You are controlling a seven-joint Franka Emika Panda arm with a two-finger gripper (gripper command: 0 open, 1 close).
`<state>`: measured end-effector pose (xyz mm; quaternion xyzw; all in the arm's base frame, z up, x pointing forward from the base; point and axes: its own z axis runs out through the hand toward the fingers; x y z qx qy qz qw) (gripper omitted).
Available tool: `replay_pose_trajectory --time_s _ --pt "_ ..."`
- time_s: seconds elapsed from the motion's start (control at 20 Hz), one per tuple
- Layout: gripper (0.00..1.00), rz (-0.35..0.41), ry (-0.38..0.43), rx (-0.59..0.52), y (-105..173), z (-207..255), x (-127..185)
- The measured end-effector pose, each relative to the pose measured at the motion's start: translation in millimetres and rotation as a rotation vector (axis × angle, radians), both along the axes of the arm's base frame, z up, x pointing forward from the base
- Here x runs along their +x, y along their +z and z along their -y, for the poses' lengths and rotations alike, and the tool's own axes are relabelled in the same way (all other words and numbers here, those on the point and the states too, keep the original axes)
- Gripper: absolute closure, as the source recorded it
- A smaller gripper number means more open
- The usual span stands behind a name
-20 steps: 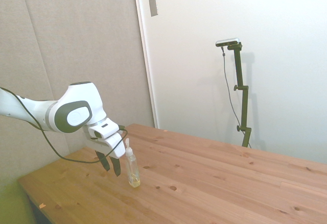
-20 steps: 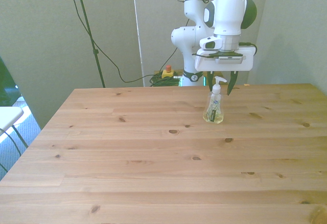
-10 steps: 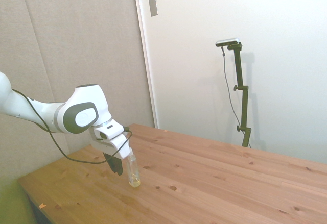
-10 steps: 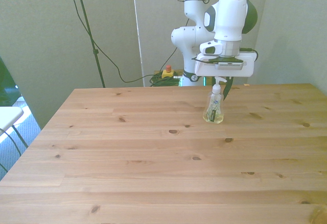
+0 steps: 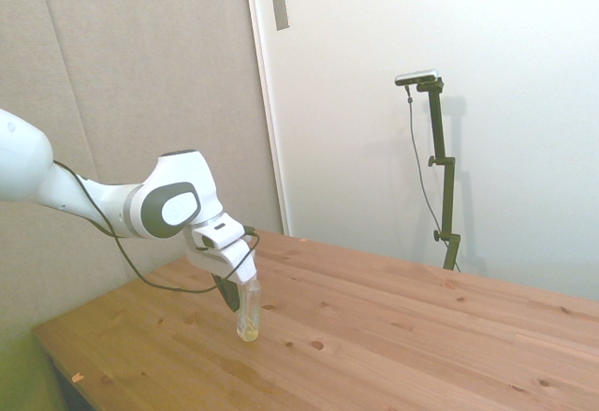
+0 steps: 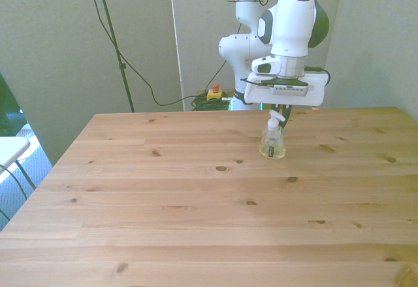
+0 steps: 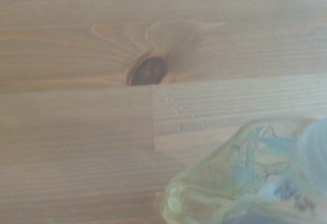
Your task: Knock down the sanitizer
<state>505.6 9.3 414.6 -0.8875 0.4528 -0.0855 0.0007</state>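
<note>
**Gripper at the bottle's neck; bottle not yet down**

The white two-finger gripper [image 5: 230, 289] is sitting over the top of the small clear plastic sanitizer bottle with a white pump and pale yellowish liquid [image 6: 272, 140]. That bottle is standing on its base on the pale wooden plank table [image 6: 196, 221], toward the far edge and on the front view's right. In the side view it is leaning slightly, the upper part hidden behind the gripper body. The fingers are together. The wrist view is showing the bottle's shoulder [image 7: 240, 183], blurred, beside a dark knot in the wood [image 7: 148, 71].

Judgement: a push applied high on the bottle should tip it rather than slide it. A low contact risks skidding the base along the boards.
</note>
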Motion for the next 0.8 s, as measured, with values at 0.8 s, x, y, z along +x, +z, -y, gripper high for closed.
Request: replay_pose_trajectory --time_s 0.8 --pt "1.0 0.085 -0.18 -0.013 10 66 61"
